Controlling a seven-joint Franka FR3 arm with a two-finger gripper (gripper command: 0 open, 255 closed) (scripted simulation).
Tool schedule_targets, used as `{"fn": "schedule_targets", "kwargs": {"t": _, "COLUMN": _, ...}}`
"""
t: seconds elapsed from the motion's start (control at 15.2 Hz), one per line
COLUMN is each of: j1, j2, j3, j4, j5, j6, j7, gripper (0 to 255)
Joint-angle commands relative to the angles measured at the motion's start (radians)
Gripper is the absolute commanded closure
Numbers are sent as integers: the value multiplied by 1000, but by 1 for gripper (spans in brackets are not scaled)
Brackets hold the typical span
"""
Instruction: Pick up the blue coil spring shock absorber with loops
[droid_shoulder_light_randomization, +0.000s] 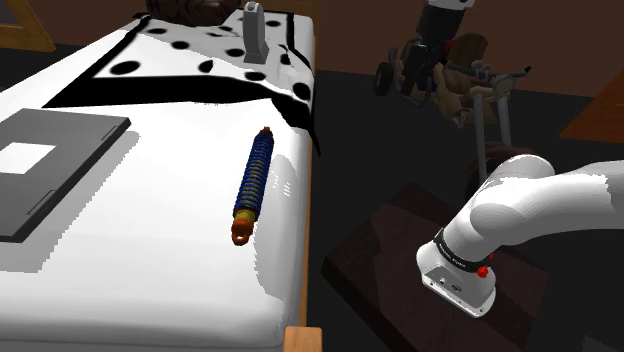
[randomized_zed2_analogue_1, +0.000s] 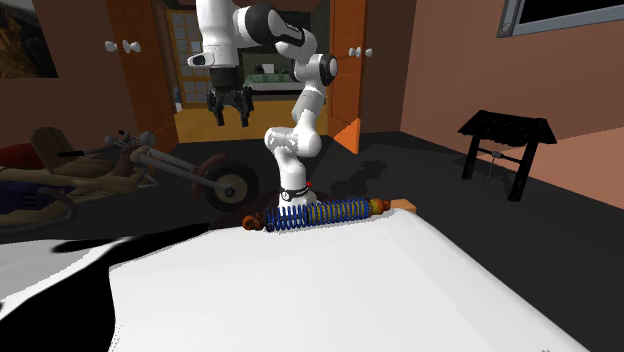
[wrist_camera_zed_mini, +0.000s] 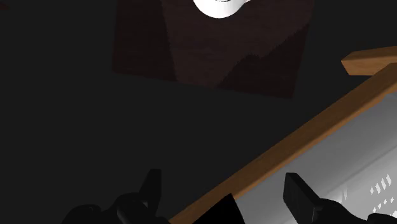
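My end effector stood wide open. In the wrist view its two black fingers were well apart and clasped nothing. In the second exterior view it hung high on the white arm with its fingers pointing down, well above and apart from the work surface. Below it, the wrist view showed dark floor, the wooden frame of the bed's edge, and the dark brown stand.

The shock absorber lay flat on the white bed, untouched. Its coil was blue, and its ends were orange-brown, with a loop showing at the nearer end. In the shoulder view it ran lengthwise close to the bed's right edge, the side facing the stand. In the second exterior view the shock absorber lay along the far edge of the bed, just in front of the arm's base.

Other items noted:
- A flat grey slab with a white square on it lay on the bed at the shoulder view's left, well apart from the shock absorber.
- A white cover with black spots lay over the far end of the bed.
- A motorcycle stood on the floor beyond the bed.
- A small black table stood at the second exterior view's right.
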Motion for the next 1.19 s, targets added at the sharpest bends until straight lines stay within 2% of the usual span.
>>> {"fn": "schedule_targets", "kwargs": {"t": 0.0, "j1": 0, "j2": 0, "j3": 0, "j4": 0, "j5": 0, "j6": 0, "j7": 0, "gripper": 0}}
{"fn": "schedule_targets", "kwargs": {"t": 0.53, "j1": 9, "j2": 12, "j3": 209, "j4": -56, "j5": 157, "j6": 92, "j7": 332, "gripper": 0}}
{"fn": "schedule_targets", "kwargs": {"t": 1.12, "j1": -8, "j2": 169, "j3": 453, "j4": 6, "j5": 281, "j6": 240, "j7": 697, "gripper": 0}}
